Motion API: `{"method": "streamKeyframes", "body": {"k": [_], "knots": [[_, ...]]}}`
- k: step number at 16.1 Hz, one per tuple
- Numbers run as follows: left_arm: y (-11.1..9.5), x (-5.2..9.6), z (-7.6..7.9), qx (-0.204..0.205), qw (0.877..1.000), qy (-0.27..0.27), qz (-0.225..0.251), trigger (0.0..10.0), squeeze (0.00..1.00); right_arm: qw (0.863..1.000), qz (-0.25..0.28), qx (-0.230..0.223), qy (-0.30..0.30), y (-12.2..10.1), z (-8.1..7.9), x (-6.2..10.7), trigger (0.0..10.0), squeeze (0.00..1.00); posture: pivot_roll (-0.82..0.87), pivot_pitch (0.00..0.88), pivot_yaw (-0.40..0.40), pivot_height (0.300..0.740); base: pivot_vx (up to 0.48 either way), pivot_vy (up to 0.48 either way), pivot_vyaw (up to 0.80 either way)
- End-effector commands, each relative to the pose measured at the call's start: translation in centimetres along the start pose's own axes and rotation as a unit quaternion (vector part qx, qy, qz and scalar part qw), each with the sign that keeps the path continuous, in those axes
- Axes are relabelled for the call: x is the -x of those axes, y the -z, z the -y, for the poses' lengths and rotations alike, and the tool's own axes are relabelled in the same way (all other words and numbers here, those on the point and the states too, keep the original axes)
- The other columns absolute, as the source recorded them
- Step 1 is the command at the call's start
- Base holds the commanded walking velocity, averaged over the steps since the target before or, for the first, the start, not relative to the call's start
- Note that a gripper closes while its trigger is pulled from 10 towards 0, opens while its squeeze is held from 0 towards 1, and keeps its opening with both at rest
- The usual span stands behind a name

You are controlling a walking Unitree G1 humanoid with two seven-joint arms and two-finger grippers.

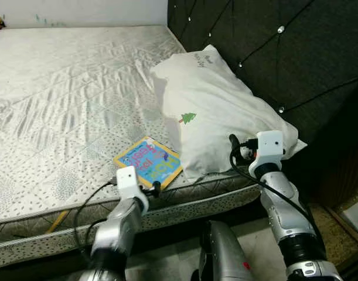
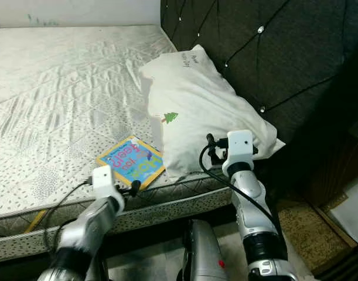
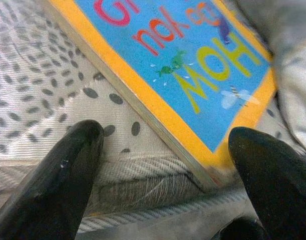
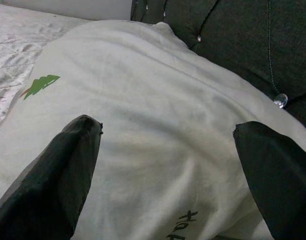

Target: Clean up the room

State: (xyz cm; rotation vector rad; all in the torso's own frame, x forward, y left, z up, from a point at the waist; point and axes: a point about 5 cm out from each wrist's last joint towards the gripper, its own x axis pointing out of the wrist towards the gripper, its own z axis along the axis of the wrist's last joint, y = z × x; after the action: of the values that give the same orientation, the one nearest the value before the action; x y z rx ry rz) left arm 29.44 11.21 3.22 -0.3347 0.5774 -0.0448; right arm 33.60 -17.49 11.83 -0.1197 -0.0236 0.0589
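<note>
Both grippers stood with fingers spread wide. Just ahead of the left gripper [image 3: 163, 165] lay a blue, yellow-bordered book [image 3: 193, 70], flat at the mattress [image 1: 61, 105] edge. Close before the right gripper [image 4: 168, 150] sat a white pillow [image 1: 220, 111], propped against the dark headboard [image 1: 296, 52].

I count one book [image 1: 148, 162] at six o'clock on one mattress [image 1: 61, 105], one pillow [image 1: 217, 111] at three, one tufted headboard [image 1: 272, 52] behind.

dark tufted headboard [image 1: 296, 52] stands to the right of the bare mattress [image 1: 61, 99].
</note>
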Motion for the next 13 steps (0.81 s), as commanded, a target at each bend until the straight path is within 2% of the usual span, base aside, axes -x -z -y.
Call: {"method": "streamKeyframes", "body": {"k": [1, 4, 5, 6, 7, 8, 11, 13], "knots": [[-0.3, 0.7, 0.4, -0.03, 0.999, 0.021, 0.001, 10.0, 1.0, 1.0, 0.006, -0.001, 0.003, -0.3, 0.5, -0.3, 10.0, 0.0, -0.09, 0.015, -0.066, 0.523, 0.0, 0.0, 0.0], [-0.8, 1.8, 1.2, -0.067, 0.996, 0.065, -0.003, 10.0, 1.0, 1.0, 0.008, -0.001, 0.002, -0.5, 0.4, -0.5, 10.0, 0.0, -0.08, 0.013, -0.067, 0.523, 0.0, 0.0, 0.0], [-0.9, 2.3, 1.7, -0.082, 0.993, 0.088, -0.009, 10.0, 0.77, 1.0, 0.009, -0.001, 0.002, -0.5, 0.3, -0.6, 10.0, 0.0, -0.08, 0.014, -0.065, 0.523, 0.0, 0.0, 0.0], [-1.1, 2.8, 2.0, -0.092, 0.991, 0.097, -0.012, 10.0, 0.64, 1.0, 0.01, -0.002, 0.002, -0.6, 0.3, -0.6, 10.0, 0.0, -0.08, 0.018, -0.063, 0.523, 0.0, 0.0, 0.0], [-1.1, 3.0, 1.9, -0.087, 0.991, 0.098, -0.014, 10.0, 0.43, 1.0, 0.01, -0.002, 0.003, -0.5, 0.3, -0.6, 10.0, 0.0, -0.08, 0.02, -0.06, 0.523, 0.0, 0.0, 0.0], [-1.2, 3.7, 1.4, -0.072, 0.992, 0.097, -0.022, 10.0, 0.0, 1.0, 0.007, -0.002, 0.009, -0.3, 0.6, -0.4, 10.0, 0.0, -0.07, 0.024, -0.057, 0.523, 0.0, 0.0, 0.0], [-0.7, 3.5, 0.1, -0.064, 0.994, 0.083, -0.038, 10.0, 0.0, 1.0, 0.005, -0.004, 0.012, -0.1, 0.6, -0.3, 10.0, 0.0, -0.07, 0.028, -0.057, 0.523, 0.0, 0.0, 0.0], [-0.6, 3.0, -0.3, -0.056, 0.994, 0.082, -0.047, 10.0, 0.0, 1.0, 0.007, -0.005, 0.01, -0.2, 0.4, -0.5, 10.0, 0.0, -0.08, 0.027, -0.056, 0.523, 0.0, 0.0, 0.0]]}}
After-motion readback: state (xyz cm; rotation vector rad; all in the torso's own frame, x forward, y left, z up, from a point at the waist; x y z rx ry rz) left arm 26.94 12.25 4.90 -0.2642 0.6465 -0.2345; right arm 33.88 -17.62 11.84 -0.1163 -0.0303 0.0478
